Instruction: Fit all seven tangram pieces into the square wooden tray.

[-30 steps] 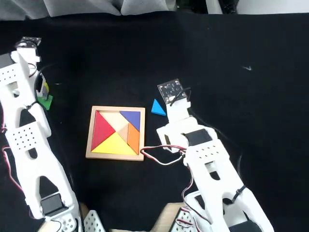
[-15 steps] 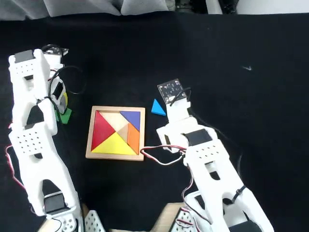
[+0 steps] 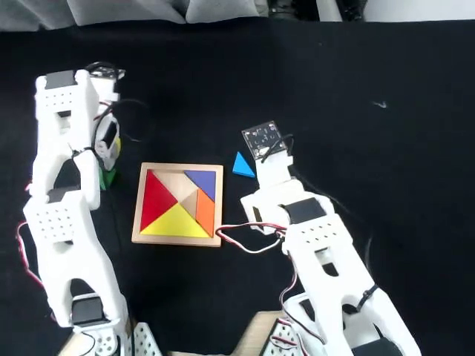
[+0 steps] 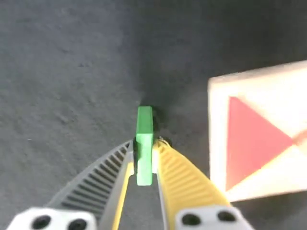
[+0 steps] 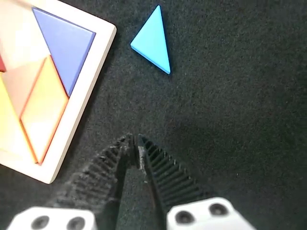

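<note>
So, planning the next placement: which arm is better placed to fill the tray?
Left: the left hand grips the green piece beside the tray; the right hand is shut, short of the blue triangle.

Black cloth table cover, grey curtain behind, pale wooden board at near edge.

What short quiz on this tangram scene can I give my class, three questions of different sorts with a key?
1. True or false: the left gripper is shut on the green piece, held on edge.
2. Where is the light blue triangle relative to the wooden tray? A) inside it; B) flat on the black cloth beside it; C) leaning upright against it.
3. Short answer: is the right gripper open or shut?
Key: 1 true; 2 B; 3 shut, with nothing in it.
</note>
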`<act>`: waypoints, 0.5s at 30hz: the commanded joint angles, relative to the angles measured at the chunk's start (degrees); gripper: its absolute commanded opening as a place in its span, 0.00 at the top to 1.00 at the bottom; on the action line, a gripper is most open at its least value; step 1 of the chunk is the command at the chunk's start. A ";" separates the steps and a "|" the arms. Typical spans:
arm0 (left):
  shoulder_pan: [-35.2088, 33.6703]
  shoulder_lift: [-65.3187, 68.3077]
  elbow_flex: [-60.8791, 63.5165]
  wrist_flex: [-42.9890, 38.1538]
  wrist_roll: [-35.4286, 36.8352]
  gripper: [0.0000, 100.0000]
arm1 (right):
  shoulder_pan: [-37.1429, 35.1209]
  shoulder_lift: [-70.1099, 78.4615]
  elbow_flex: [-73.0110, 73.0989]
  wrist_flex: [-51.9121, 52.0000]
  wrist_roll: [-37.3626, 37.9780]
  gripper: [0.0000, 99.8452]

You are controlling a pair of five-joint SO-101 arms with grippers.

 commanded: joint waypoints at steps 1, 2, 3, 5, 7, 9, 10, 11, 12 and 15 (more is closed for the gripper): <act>2.86 -12.22 6.20 0.53 0.88 0.94 | 0.97 -2.15 -0.40 -0.79 0.44 0.99; 3.12 -13.89 7.87 0.53 0.88 0.94 | 0.97 -2.15 -0.40 -0.79 0.44 0.99; 3.21 -15.56 9.36 0.44 0.88 0.94 | 0.97 -2.15 -0.40 -0.79 0.44 0.99; 3.82 -18.46 11.82 0.44 1.76 0.94 | 0.97 -2.15 -0.40 -0.79 0.44 0.99; 5.05 -21.19 13.41 0.53 3.08 0.94 | 0.97 -2.15 -0.40 -0.79 0.44 0.99; 7.16 -24.88 14.90 0.62 4.75 0.94 | 0.97 -2.15 -0.40 -0.79 0.44 0.99; 8.48 -26.99 16.13 0.62 5.36 0.94 | 1.05 -2.15 -0.40 -0.79 0.44 0.99; 10.33 -29.27 17.71 0.62 5.89 0.93 | 1.05 -2.15 -0.40 -0.79 0.44 0.99; 12.70 -31.47 19.56 0.62 6.33 0.93 | 1.05 -2.15 -0.40 -0.79 0.44 0.99; 20.44 -36.40 25.63 0.44 8.62 0.93 | 2.90 -2.15 -0.40 -0.88 0.44 0.99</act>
